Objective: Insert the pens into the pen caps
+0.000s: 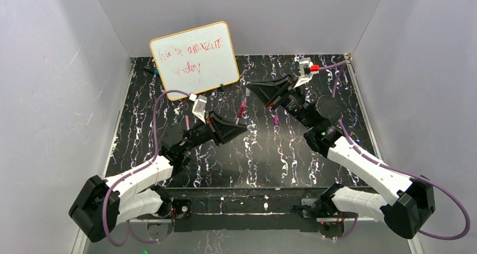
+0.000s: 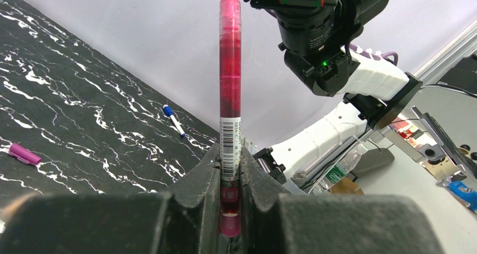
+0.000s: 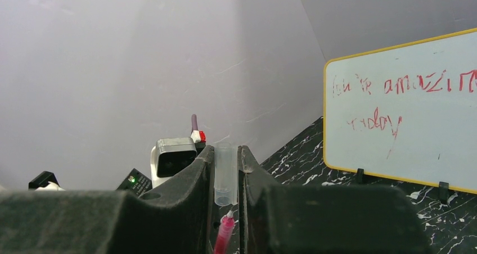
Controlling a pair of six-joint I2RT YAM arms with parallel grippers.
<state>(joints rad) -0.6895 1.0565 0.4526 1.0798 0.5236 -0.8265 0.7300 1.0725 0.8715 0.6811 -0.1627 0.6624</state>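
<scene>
Tight in the left gripper (image 2: 229, 209) stands one pink pen (image 2: 230, 85), straight up, in front of the whiteboard (image 1: 194, 60). The right gripper (image 3: 225, 153) pinches one clear cap (image 3: 225, 181) just above the pen's tip, not touching it. One magenta cap (image 1: 276, 119) and one small pink piece (image 1: 187, 122) lie on the table (image 1: 315, 175) in front of the whiteboard. One blue-tipped marker (image 1: 149, 71) lies just left of it.

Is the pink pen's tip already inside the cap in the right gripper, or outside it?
Outside. In the right wrist view, the pink pen ends just short of the clear cap.
</scene>
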